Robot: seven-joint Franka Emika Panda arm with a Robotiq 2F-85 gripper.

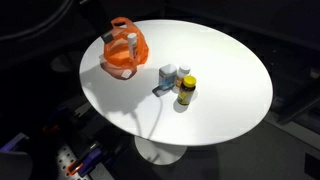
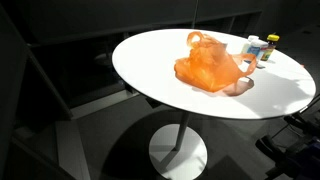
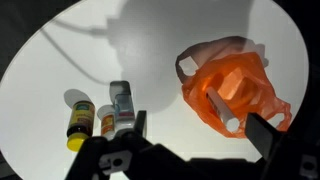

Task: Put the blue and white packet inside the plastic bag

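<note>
The blue and white packet (image 1: 166, 78) lies on the round white table (image 1: 220, 110) next to two small bottles. In the wrist view the packet (image 3: 122, 100) is at lower left. The orange plastic bag (image 1: 124, 50) sits near the table's edge with its handles up, and a white tube (image 3: 222, 110) shows inside it. The bag also shows in an exterior view (image 2: 210, 65) and in the wrist view (image 3: 235, 90). My gripper (image 3: 200, 132) is open and empty, high above the table, nearer the bag than the packet. The arm is seen in the first exterior view.
A yellow-capped bottle (image 1: 186, 92) and a white-capped bottle (image 1: 184, 72) stand right beside the packet. They also show in the wrist view, the yellow-capped one (image 3: 78, 122) left of the white-capped one (image 3: 105, 122). The surroundings are dark beyond the table edge (image 2: 150, 85).
</note>
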